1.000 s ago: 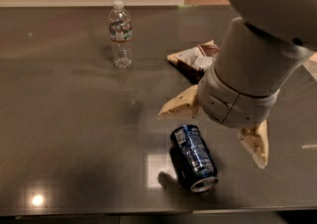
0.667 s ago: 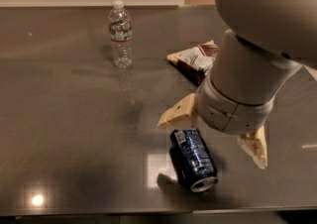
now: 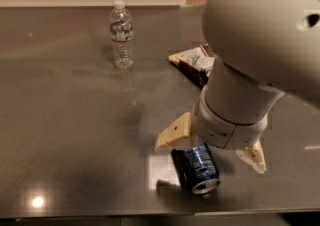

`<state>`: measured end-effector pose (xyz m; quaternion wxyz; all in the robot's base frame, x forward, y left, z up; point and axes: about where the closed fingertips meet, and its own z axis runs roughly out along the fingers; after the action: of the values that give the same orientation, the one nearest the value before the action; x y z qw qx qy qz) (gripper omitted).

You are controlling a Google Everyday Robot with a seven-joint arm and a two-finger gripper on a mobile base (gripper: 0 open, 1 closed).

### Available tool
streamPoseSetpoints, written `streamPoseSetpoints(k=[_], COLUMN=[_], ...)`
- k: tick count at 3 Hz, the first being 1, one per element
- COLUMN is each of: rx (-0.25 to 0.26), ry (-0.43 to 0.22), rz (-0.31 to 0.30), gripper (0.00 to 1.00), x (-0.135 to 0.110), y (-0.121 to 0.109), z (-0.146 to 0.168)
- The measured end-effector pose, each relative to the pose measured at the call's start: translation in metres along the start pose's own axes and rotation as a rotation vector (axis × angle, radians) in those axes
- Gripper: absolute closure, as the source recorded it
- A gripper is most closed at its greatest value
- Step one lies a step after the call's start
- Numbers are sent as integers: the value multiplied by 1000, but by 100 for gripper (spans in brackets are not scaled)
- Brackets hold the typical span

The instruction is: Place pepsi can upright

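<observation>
Though the pepsi can [image 3: 199, 169] lies sideways by the front edge, our gripper [image 3: 210, 155] straddles it, spread and empty; uprighting remains.

Dim room; lamp glare spots the glossy tabletop [image 3: 65, 120]; the hand [image 3: 214, 146], spread over the pepsi can [image 3: 200, 166], shadows it.
</observation>
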<state>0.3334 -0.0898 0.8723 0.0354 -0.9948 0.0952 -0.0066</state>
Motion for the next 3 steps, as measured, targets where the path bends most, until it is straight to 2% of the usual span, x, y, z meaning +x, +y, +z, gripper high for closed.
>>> streamPoseSetpoints(k=[2, 3], rx=[-47, -72], ry=[-3, -9], rz=[-92, -119], gripper=[0, 17], x=[-7, -6], y=[0, -3], z=[23, 31])
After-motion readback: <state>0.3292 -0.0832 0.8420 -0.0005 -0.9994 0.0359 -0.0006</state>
